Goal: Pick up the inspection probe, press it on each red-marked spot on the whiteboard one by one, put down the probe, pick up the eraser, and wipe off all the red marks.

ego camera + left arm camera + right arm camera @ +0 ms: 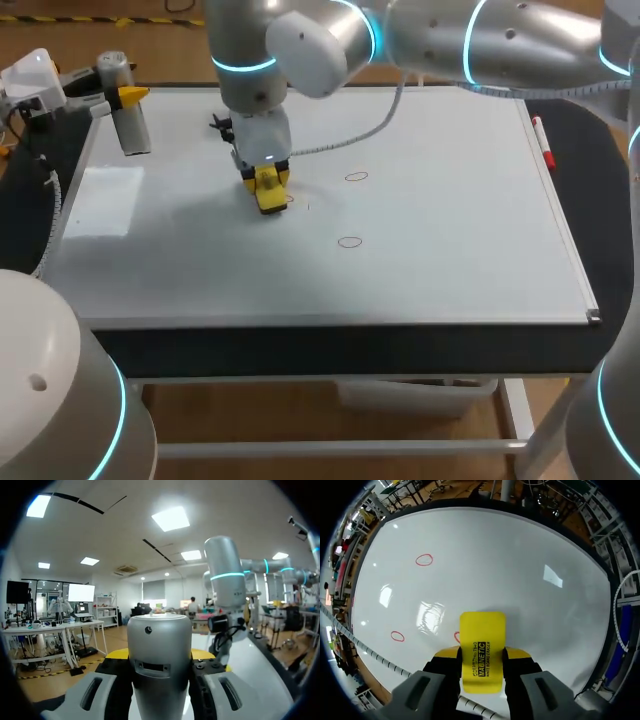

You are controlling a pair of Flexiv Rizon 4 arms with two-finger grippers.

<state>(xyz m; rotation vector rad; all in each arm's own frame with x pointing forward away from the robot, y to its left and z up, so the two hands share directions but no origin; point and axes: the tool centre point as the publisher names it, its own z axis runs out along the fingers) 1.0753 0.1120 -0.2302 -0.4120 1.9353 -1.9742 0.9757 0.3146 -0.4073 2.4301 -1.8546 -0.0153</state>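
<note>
The whiteboard (450,220) covers the table. My right arm reaches across to its left middle, and my right gripper (268,185) is shut on the yellow eraser (271,192), which is down at the board. One red ring (356,177) lies to the eraser's right and another red ring (349,242) nearer the front. In the right wrist view the eraser (482,647) sits between the fingers of the right gripper (481,656) and partly hides a third red ring (456,637). At the back left corner my left gripper (125,100) is shut on the silver probe (130,125), held above the board. The probe (160,665) stands in the lower middle of the left wrist view.
A red marker pen (543,143) lies along the board's right edge. A white cable (370,125) hangs from my right arm over the board's back half. A pale rectangular patch (100,200) shows on the board's left side.
</note>
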